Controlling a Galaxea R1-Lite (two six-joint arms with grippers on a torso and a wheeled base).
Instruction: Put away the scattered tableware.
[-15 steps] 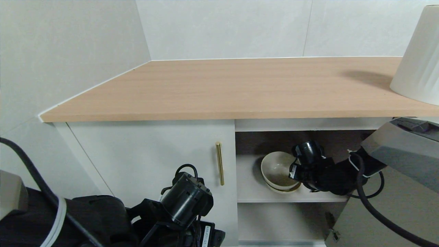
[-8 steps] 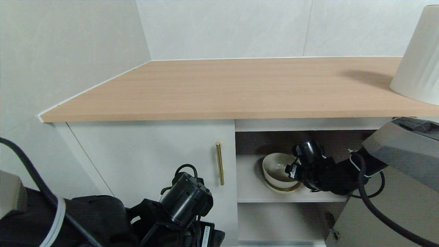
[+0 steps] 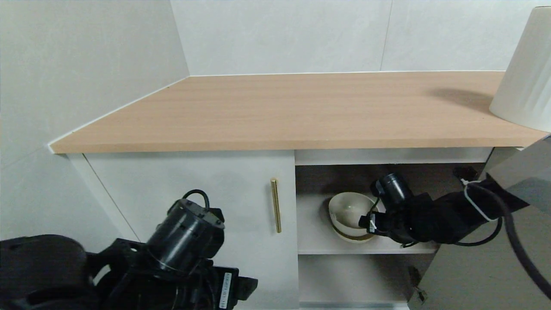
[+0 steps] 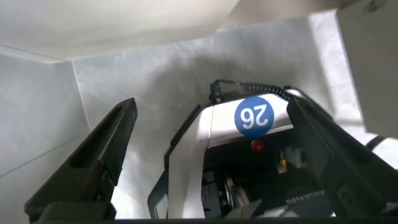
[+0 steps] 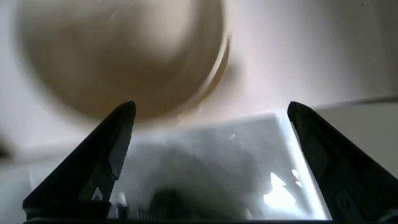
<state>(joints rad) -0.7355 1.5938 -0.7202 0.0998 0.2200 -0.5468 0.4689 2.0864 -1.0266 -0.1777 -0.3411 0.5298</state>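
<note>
Right wrist view: right pincer [image 5: 211, 115] released near the bowl [image 5: 118, 56]; left pincer [image 4: 211, 106] likewise released.

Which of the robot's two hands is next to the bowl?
The right hand, open inside the cupboard beside the bowl; the left hand hangs low before the shut door.

The right gripper [image 5: 211, 115] holds its fingers [image 5: 102, 162] spread wide before a blurred cream bowl [image 5: 118, 56], perhaps two stacked.
</note>
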